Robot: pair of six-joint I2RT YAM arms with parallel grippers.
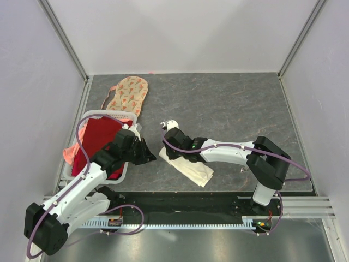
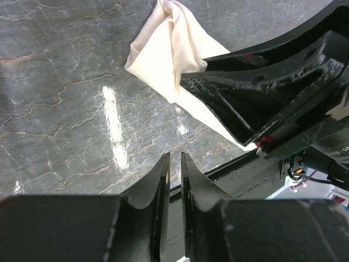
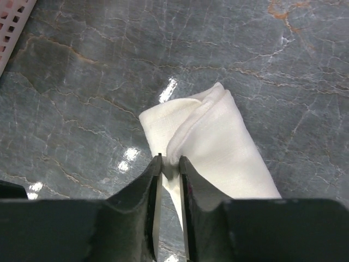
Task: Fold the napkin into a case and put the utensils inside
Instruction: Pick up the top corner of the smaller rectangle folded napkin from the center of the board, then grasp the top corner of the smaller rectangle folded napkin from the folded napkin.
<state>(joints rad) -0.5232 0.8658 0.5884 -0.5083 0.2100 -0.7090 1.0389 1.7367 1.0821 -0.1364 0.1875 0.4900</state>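
The left arm [image 1: 82, 188] stretched forward and to the right, the left gripper [image 2: 174, 157] empty with its jaws almost touching. The right arm [image 1: 229, 153] bent leftward at the elbow, and the right gripper [image 3: 170, 159] pinched a napkin [image 3: 218, 136] fold.

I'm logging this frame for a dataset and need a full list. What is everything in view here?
napkin: one, cream-white, folded narrow, near the middle front of the table
floral cloth: one, peach print, far left of the table
basket: one, white, at the table's left edge
red cloth: one, red, in the basket
pink cloth: one, coral pink, over the basket's left side
table: one, dark grey, marbled
utensils: none that I can make out
arms: two, white and black, left and right, bases at the near edge
left fingers: black, nearly together, empty, beside the napkin
right fingers: black, pinching a fold of the napkin
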